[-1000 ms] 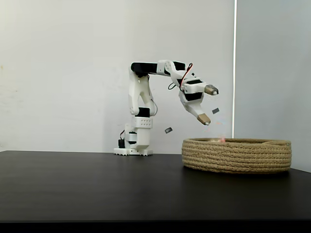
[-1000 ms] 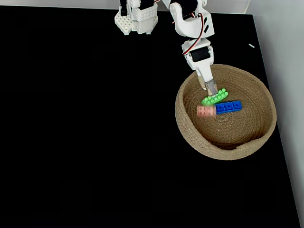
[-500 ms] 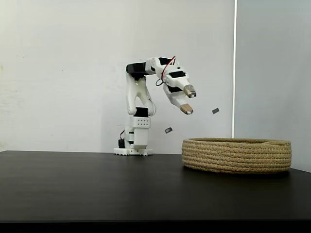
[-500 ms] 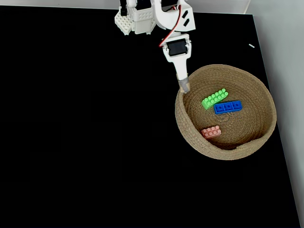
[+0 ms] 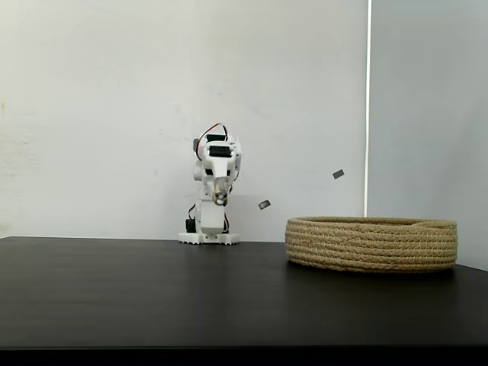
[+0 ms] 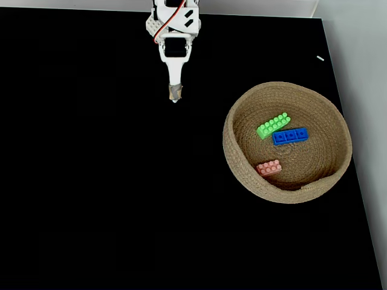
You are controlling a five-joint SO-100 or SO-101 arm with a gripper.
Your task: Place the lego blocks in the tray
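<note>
Rope tray [image 5: 372, 244] sits nearest on the black table [image 5: 152, 297], and from the side its wall hides everything inside. From above, the pink brick [image 6: 269, 168], blue brick [image 6: 290, 136] and green brick [image 6: 273, 125] lie in the tray [image 6: 242, 172]. Farther back, the gripper [image 6: 175, 95] hangs folded and holds nothing. Its fingers look pressed together.

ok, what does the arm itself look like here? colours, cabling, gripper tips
White printed links with black servo blocks at the joints. A red cable loops over the top of the arm. The gripper is slim and white, ending in tan-brown tips. The base is white and sits at the table's far edge.
</note>
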